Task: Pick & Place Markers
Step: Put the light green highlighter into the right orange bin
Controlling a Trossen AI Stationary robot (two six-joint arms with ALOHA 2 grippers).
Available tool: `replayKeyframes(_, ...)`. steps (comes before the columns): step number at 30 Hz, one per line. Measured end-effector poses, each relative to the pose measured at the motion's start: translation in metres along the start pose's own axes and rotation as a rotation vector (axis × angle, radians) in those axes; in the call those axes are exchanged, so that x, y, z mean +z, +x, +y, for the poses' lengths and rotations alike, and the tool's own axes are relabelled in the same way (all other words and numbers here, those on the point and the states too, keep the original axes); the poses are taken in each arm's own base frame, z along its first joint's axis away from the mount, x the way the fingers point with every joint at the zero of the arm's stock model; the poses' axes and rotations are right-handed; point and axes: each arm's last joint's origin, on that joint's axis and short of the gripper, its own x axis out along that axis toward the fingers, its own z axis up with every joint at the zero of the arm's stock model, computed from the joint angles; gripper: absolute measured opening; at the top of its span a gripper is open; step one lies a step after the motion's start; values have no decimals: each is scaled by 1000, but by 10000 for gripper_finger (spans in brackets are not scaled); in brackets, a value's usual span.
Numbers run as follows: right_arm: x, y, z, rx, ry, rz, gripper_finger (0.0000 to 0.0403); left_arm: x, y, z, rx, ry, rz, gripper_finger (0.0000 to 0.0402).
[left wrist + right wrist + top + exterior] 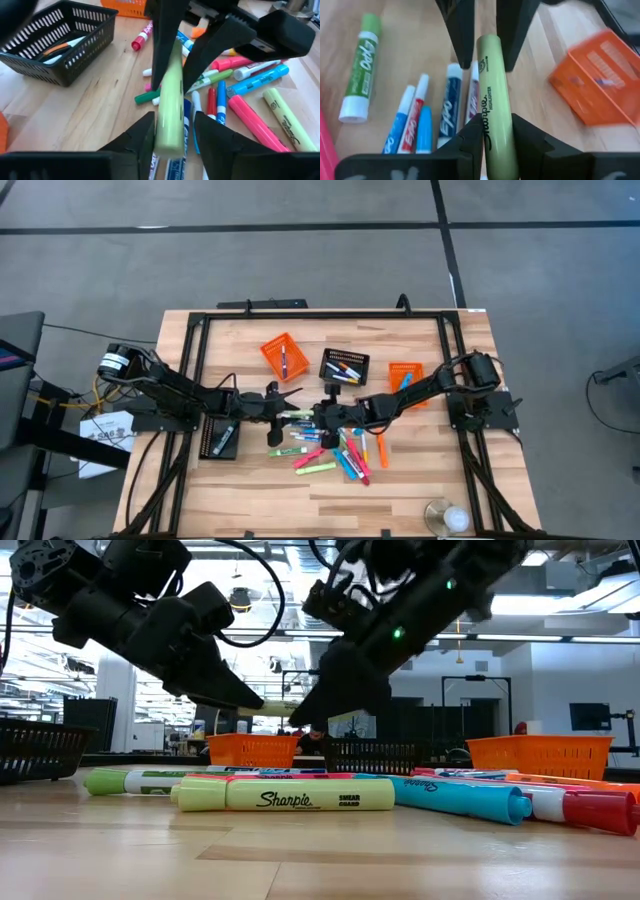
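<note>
grey floor [300, 260], bright ceiling lights [560, 605]

An open lab hall: ceiling lights [560, 605], monitors [588, 716], metal racks [468, 705].

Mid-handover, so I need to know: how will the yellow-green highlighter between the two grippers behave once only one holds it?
Probably stiff and light: the highlighter spans straight between the left gripper and right gripper without sagging. Its smooth round barrel may slip or pivot in the right gripper's narrow pinch. If dropped, it would likely roll on the table.
</note>
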Motion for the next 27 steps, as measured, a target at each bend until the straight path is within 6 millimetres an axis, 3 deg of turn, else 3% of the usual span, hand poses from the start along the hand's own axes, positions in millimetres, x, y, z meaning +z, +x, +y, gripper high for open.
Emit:
replayKeyframes(3, 13, -21, -6, -35, 16, 99, 71, 0, 0, 0, 7, 0, -1, 149)
replayKeyframes(7, 26, -64, -19, -188, 121, 262, 68, -1, 0, 0, -4, 2, 6, 154)
replayKeyframes(13, 2, -127, -37, -433, 471, 512, 70, -1, 0, 0, -1, -22, 6, 152)
replayKeyframes(17, -18, -156, -42, -697, 670, 651, 70, -2, 0, 0, 0, -27, 9, 152)
replayKeyframes(20, -28, -163, -40, -812, 765, 669, 71, -2, 0, 0, 0, -27, 9, 149)
replayKeyframes(27, -56, -151, -41, -800, 771, 806, 72, -2, 0, 0, 0, -27, 9, 148)
